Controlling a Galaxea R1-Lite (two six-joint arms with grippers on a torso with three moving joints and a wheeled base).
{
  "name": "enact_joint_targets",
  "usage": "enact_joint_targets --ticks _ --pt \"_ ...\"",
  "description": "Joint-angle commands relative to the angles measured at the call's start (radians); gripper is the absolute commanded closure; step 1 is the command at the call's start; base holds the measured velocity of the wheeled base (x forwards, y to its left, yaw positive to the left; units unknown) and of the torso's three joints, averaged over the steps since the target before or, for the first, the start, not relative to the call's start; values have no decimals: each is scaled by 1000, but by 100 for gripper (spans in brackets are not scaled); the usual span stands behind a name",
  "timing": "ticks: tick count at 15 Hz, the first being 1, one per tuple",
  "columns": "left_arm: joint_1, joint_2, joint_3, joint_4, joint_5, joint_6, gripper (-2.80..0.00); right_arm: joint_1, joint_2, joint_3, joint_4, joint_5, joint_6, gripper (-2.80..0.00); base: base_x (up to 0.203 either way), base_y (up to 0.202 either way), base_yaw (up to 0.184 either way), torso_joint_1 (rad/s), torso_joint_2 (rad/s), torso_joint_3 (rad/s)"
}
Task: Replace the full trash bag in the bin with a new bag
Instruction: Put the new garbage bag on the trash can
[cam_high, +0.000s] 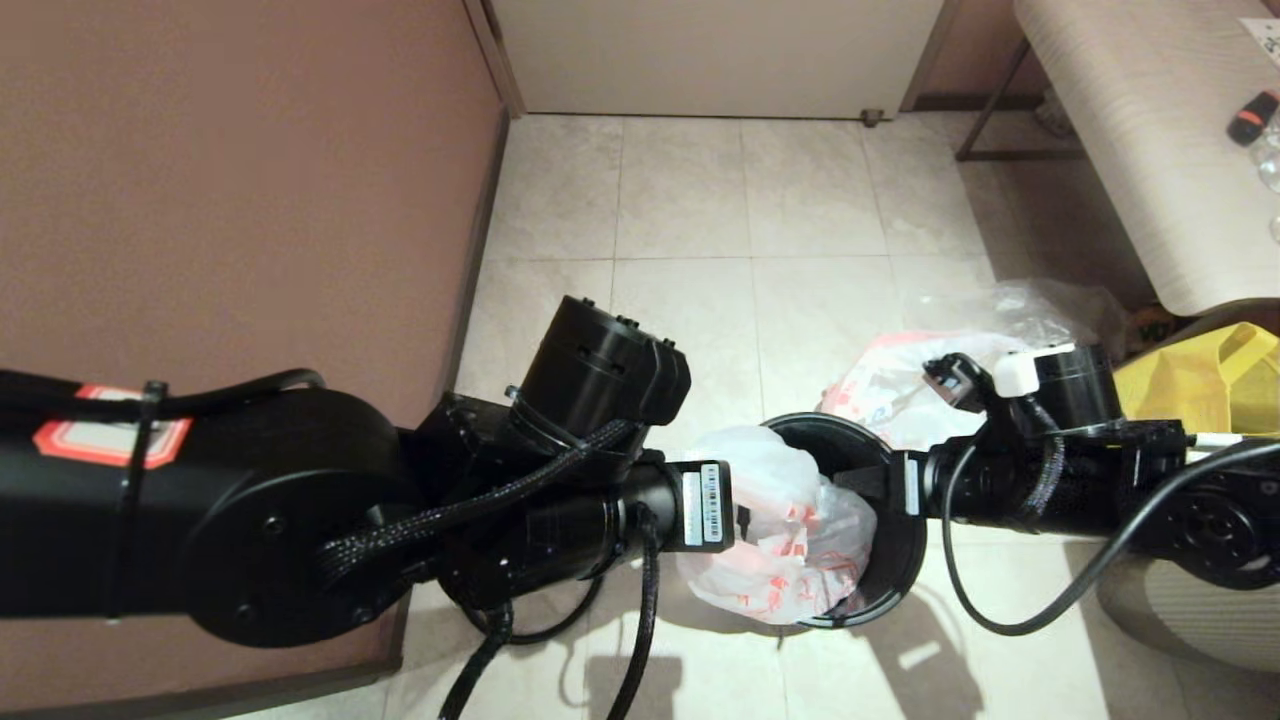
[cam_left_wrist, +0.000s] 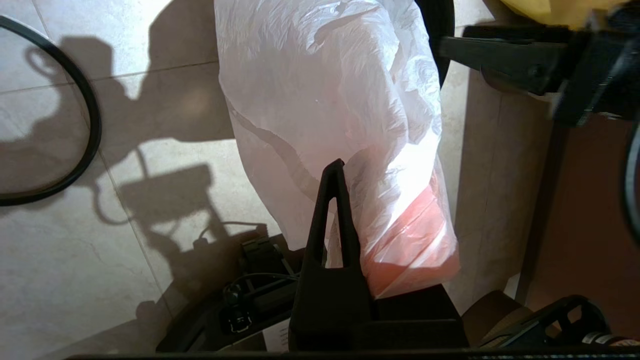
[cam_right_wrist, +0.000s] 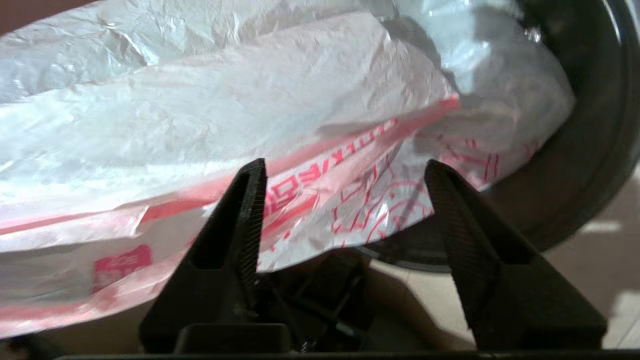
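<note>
My left gripper (cam_left_wrist: 336, 172) pinches the new bag (cam_high: 790, 540), draped half across the bin (cam_high: 895, 580); my right gripper (cam_right_wrist: 345, 172) stands released beside its printed rim; one-sided tension could drag the film off the bin.

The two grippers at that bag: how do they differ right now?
The left gripper is shut on the new bag, pinching its film; the right gripper stands open, the bag's printed edge between its fingers but not clamped. In the head view the left reaches in from the bin's left side, the right from its right side. Both are black two-fingered claws meeting at the same bag over the bin.
</note>
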Motion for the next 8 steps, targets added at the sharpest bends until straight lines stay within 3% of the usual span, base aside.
enact_joint_targets --ticks 1,3,8 --pt "4 -13 7 1 1 -4 0 24 72 -1 -44 -22 -45 -280 0 0 0 0 0 0" --pt "5 -23 11 19 1 -4 0 64 107 10 -101 -143 -157 -280 0 0 0 0 0 0" --pt "5 -32 8 21 1 -3 0 101 89 163 -361 -171 -308 -280 0 0 0 0 0 0"
